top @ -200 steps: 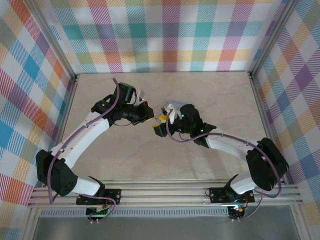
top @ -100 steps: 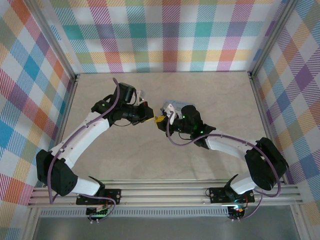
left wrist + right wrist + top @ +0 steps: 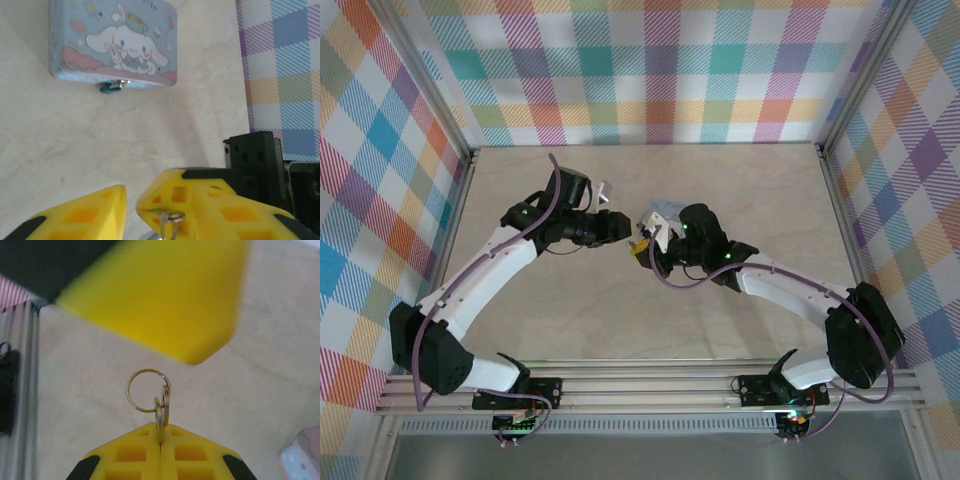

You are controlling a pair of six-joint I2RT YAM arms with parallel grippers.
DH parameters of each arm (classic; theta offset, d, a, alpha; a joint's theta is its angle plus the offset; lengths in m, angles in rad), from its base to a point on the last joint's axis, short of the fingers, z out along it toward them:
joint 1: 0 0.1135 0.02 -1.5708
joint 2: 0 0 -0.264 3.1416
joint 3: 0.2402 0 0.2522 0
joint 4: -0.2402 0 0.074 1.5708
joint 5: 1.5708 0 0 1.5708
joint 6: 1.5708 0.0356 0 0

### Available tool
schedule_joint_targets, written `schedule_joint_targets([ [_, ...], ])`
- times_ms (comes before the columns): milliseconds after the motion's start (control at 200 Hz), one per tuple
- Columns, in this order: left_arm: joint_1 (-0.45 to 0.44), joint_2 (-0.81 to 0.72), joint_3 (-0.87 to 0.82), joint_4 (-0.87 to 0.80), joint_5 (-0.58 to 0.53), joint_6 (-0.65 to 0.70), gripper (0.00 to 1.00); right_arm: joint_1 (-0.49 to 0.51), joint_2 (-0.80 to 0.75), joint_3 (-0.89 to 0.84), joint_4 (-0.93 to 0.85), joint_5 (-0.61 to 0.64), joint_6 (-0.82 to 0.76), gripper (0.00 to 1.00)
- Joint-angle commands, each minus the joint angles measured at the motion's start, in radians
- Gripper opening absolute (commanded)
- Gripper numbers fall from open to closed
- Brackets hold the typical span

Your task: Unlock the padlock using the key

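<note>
My right gripper is shut on the key, whose ring and a second key stick out ahead of the pads. A blurred yellow finger of the left gripper hangs just above the ring, apart from it. In the top view the left gripper and right gripper meet tip to tip at mid-table. The left gripper is open, with the right gripper's fingertip and ring between its jaws. The tiny teal padlock hangs at the front edge of the tin.
The pale blue cartoon-printed tin lies just behind the right wrist, partly covered by it. Plaid walls close the table on three sides. An aluminium rail runs along the near edge by the arm bases.
The right gripper rose to the left gripper's tips and shut on the key. The left gripper, shut on it before, has now opened.
</note>
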Motion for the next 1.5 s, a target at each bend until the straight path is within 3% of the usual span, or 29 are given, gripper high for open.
schedule_joint_targets([
  [0, 0.016, -0.151, -0.103, 0.148, -0.064, 0.15, 0.45, -0.022, 0.021, 0.117, -0.28, -0.143, -0.076, 0.0],
  [105, 0.018, -0.255, -0.233, 0.321, -0.042, 0.28, 0.47, -0.067, 0.04, 0.187, -0.433, -0.257, -0.098, 0.0],
  [170, 0.019, -0.283, -0.277, 0.399, 0.074, 0.416, 0.48, -0.086, 0.052, 0.229, -0.521, -0.301, -0.121, 0.0],
  [315, 0.017, -0.256, -0.259, 0.367, 0.227, 0.532, 0.5, -0.096, 0.079, 0.304, -0.672, -0.323, -0.176, 0.0],
  [415, 0.016, -0.172, -0.192, 0.292, 0.332, 0.515, 0.47, -0.096, 0.082, 0.317, -0.702, -0.324, -0.186, 0.0],
  [545, 0.002, -0.052, -0.113, 0.194, 0.357, 0.501, 0.4, -0.096, 0.074, 0.312, -0.687, -0.334, -0.179, 0.0],
  [690, -0.002, -0.018, -0.135, 0.251, 0.398, 0.466, 0.35, -0.096, 0.068, 0.306, -0.669, -0.343, -0.166, 0.0],
  [875, -0.005, -0.006, -0.143, 0.243, 0.414, 0.468, 0.42, -0.096, 0.067, 0.289, -0.644, -0.347, -0.152, 0.0],
  [1255, -0.008, 0.036, -0.134, 0.159, 0.437, 0.51, 0.42, -0.096, 0.08, 0.284, -0.627, -0.325, -0.145, 0.0],
  [1495, -0.006, 0.058, -0.128, 0.147, 0.487, 0.51, 0.17, -0.096, 0.077, 0.273, -0.6, -0.3, -0.125, 0.0],
])
